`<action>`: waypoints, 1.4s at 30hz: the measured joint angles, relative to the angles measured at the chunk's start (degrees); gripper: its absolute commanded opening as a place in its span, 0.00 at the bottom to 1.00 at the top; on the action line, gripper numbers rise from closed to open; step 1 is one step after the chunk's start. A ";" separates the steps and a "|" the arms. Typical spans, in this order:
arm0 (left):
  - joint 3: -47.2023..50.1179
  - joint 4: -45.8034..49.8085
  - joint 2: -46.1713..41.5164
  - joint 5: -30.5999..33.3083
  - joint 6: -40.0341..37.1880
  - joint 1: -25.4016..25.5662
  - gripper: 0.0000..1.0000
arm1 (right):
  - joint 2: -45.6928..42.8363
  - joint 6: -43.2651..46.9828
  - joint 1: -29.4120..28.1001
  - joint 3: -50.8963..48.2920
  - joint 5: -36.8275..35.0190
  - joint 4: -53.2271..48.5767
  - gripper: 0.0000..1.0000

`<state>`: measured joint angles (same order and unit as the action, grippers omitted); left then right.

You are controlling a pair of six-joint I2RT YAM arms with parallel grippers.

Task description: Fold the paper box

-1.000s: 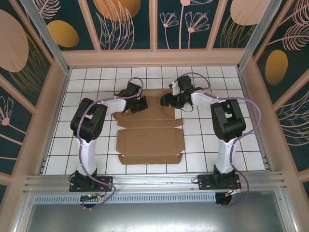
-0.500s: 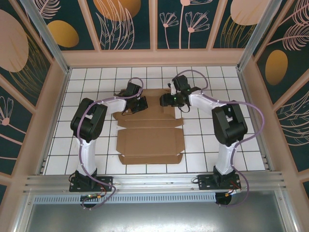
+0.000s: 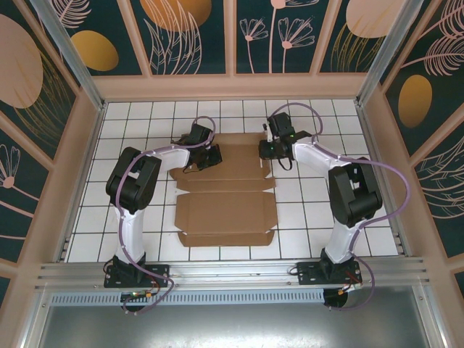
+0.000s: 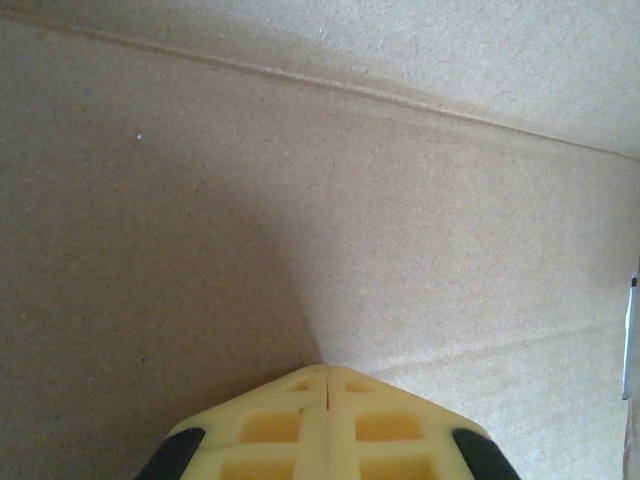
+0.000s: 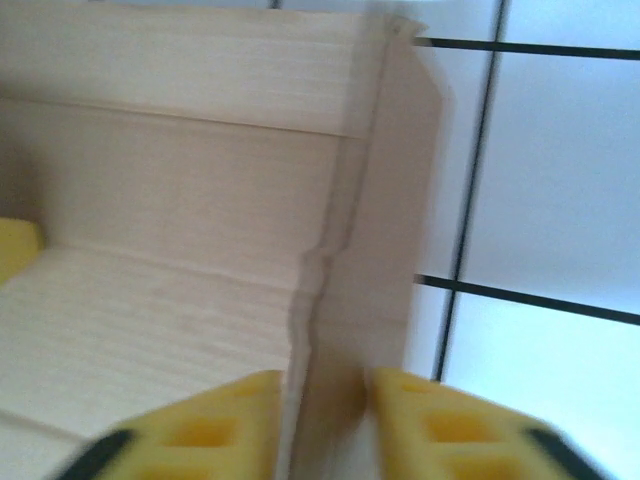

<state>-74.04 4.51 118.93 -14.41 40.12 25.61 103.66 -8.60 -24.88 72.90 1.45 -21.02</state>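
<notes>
Broadly, a white tiled table [image 3: 304, 217] is seen from above, and the paper box [image 3: 226, 210] is laid on its middle as an opened brown sheet, its near panels flat and its far panels lying between the two grippers.

The left arm [image 3: 134, 181] is folded with its elbow raised near the box's left edge, and its forearm is stretched away from the base and inward toward the far left part of the sheet. The right arm [image 3: 351, 192] is bent in the same manner on the other side, with its forearm swung inward to the far right corner of the box.

The left gripper [image 3: 205, 156] is set down on the cardboard; its yellow fingers [image 4: 270, 425] are pressed fully together, nothing is caught between them, and their tips are met by the sheet beside a crease.

The right gripper [image 3: 267, 150] is placed at a raised side flap [image 5: 385, 200], which is stood upright over the tiles. Its jaws are drawn narrow, and the flap's edge is between the yellow fingers [image 5: 225, 420].
</notes>
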 measured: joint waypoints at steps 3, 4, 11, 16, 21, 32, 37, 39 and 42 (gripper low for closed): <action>0.00 0.00 0.00 0.28 0.00 0.00 0.00 | 2.36 1.40 -1.31 2.67 -7.96 -2.40 0.02; 0.00 -0.02 0.00 0.31 0.00 -0.07 0.00 | 3.76 1.99 -2.19 4.02 -11.10 -3.08 0.01; 0.00 -0.02 0.00 0.96 0.00 -0.22 0.00 | 16.68 5.09 -10.32 13.07 -34.60 -9.14 0.04; 0.00 0.00 0.00 1.16 0.00 -0.28 0.00 | 22.73 5.66 -13.18 15.91 -43.91 -11.67 0.25; 0.00 -0.02 0.00 1.18 0.00 -0.28 0.00 | 14.51 4.63 -11.08 10.93 -34.58 -9.16 0.55; 0.00 -0.04 0.00 1.11 0.24 -0.28 0.00 | -17.05 -5.33 3.63 -13.60 2.75 8.85 0.53; 0.00 -0.09 0.00 0.96 0.46 -0.28 0.00 | -14.12 -8.15 3.08 -21.59 11.21 10.58 0.51; 0.00 -0.09 0.00 0.98 0.46 -0.28 0.00 | -12.90 -8.90 3.08 -23.45 12.22 11.30 0.52; 0.00 -0.11 0.00 0.96 0.46 -0.28 0.00 | -11.98 -9.84 3.08 -25.11 13.25 12.17 0.52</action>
<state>-74.04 4.40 118.93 -13.45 40.58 25.32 91.68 -18.44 -21.80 47.79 14.70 -8.84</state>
